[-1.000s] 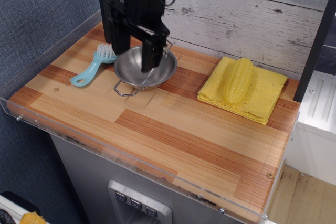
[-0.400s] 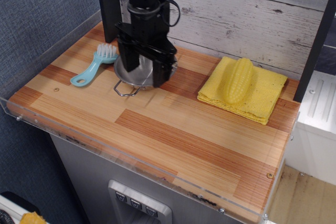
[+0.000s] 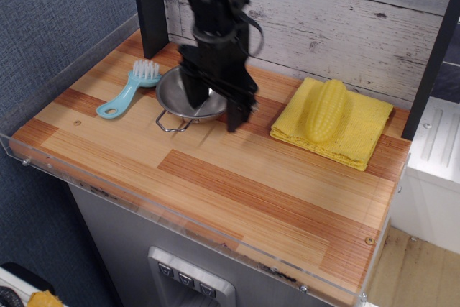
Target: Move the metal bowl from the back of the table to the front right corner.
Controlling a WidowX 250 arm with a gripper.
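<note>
The metal bowl (image 3: 173, 92) sits on the table (image 3: 251, 185) at the back left, its wire loop handle pointing toward the front. My gripper (image 3: 214, 111) is low over the bowl's right side. It is open, with one finger inside the bowl and the other outside its right rim. The arm hides the right part of the bowl. I cannot tell whether the fingers touch the rim.
A light-blue brush (image 3: 126, 92) lies just left of the bowl. A yellow corn cob (image 3: 325, 110) lies on a yellow cloth (image 3: 367, 131) at the back right. A clear acrylic rim (image 3: 108, 186) edges the front. A plank wall stands behind.
My gripper has moved right and toward the front, from the bowl's middle to straddling its right rim, and sits lower. The bowl has stayed in place.
</note>
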